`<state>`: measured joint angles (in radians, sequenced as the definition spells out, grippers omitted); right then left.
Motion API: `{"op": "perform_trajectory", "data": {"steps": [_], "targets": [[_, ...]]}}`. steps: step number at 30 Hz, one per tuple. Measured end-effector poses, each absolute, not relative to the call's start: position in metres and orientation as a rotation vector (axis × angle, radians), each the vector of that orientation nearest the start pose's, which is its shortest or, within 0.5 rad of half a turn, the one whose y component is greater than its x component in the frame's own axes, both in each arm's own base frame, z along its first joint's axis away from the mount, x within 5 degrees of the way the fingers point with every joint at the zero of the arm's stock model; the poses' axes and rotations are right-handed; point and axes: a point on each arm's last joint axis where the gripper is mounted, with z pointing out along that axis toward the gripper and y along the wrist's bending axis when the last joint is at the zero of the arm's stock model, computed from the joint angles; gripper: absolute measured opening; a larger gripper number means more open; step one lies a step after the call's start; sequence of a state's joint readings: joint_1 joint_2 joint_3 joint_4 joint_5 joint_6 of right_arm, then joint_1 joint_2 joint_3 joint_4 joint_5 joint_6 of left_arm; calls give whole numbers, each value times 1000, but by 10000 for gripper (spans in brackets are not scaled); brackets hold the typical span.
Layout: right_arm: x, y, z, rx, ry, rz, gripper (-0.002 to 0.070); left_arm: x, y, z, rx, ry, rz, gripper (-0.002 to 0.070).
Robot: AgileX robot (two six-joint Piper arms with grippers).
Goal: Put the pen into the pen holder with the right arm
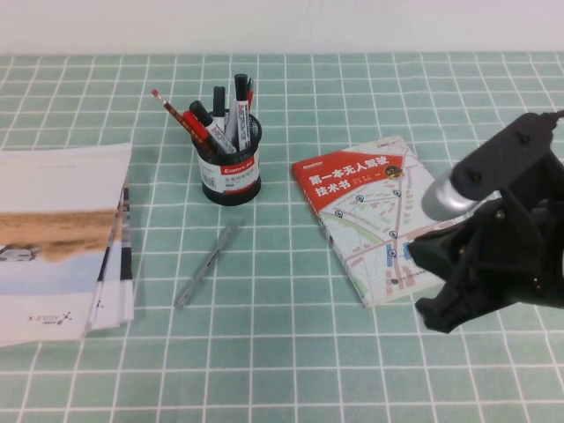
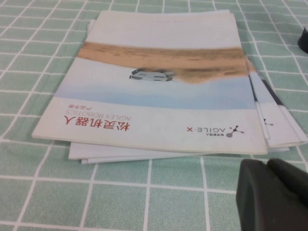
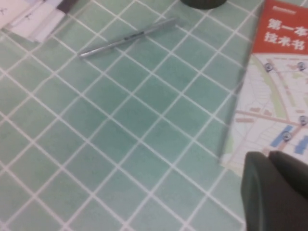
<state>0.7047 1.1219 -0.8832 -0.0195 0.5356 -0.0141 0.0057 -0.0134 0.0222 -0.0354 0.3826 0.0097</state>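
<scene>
White-barrelled pen (image 1: 238, 115), likely light and stiff, best pinched mid-barrel, stands in the pen holder (image 1: 228, 172) well left of the right gripper (image 1: 438, 310); the left gripper (image 2: 272, 195) is near the booklets (image 2: 159, 86), and neither grips anything.

1 pen holder (image 1: 228, 173) | 1 grey pen (image 1: 208, 264) | 1 book (image 1: 377, 214) | 1 brochure stack (image 1: 62, 238)

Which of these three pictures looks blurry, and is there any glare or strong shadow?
High view: even, soft light, only faint shadows beside the pen holder and book; the right gripper sits over the book's corner. Left wrist view: brochures sharp, left gripper a soft dark blob by the frame's edge. Right wrist view: softest; the grey pen and right gripper look smeared. No glare.
</scene>
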Motion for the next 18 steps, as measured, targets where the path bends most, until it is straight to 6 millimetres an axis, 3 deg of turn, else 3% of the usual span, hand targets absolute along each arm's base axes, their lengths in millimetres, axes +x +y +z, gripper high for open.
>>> {"op": "perform_trajectory", "data": {"steps": [4, 7, 14, 18], "targets": [[178, 129, 312, -730, 2059, 311, -19, 52, -1, 172, -18, 1875, -24, -4], [169, 101, 290, -618, 1993, 285, -19, 52, -1, 172, -18, 1875, -24, -4], [120, 36, 217, -330, 1924, 158, -19, 52, -1, 172, -18, 1875, -24, -4], [92, 17, 187, -200, 1851, 109, -19, 52, -1, 172, -18, 1875, -24, -4]]}}
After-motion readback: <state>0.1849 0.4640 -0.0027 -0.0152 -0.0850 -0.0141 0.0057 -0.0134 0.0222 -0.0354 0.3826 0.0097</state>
